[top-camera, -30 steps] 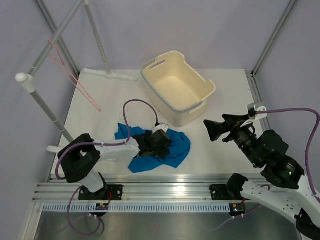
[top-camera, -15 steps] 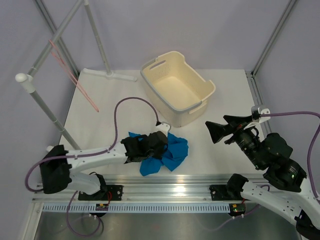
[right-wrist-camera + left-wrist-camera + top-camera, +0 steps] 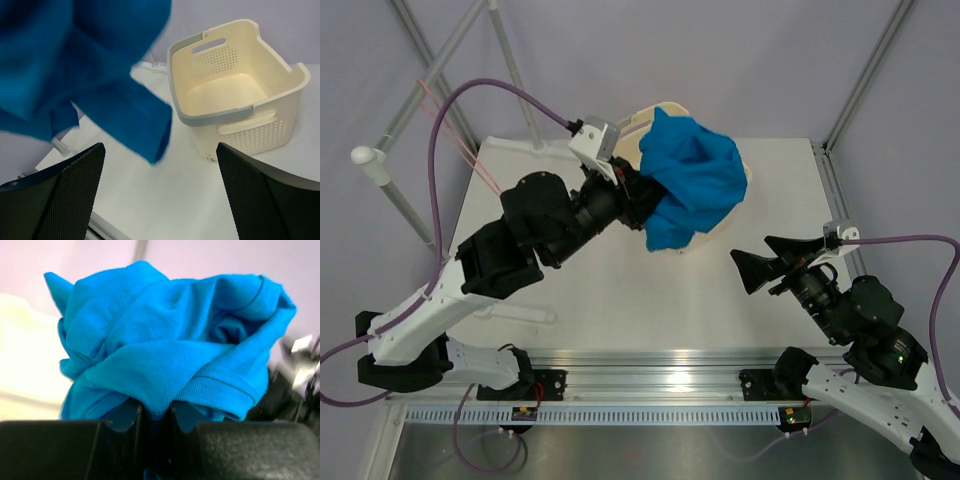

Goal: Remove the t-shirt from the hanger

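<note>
Aloft, bunched t-shirt (image 3: 692, 180) in the pinch of the left claw (image 3: 156, 414); right claw (image 3: 752, 258) agape.

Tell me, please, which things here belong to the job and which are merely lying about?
Job: bright blue fabric t-shirt, gripped by left gripper; thin pale pink wire hanger; cream perforated plastic basket.
Lying about: grey metal rack poles; open right gripper, holding nothing.

your left gripper (image 3: 642, 200) has the t-shirt (image 3: 692, 178) up in the air, right over the basket (image 3: 250, 132) at the back middle of the table (image 3: 620, 290). the hanger (image 3: 480, 165) hangs on the rack (image 3: 432, 68) far back left, well apart from the shirt. your right gripper (image 3: 752, 268) sits front right of the basket.
</note>
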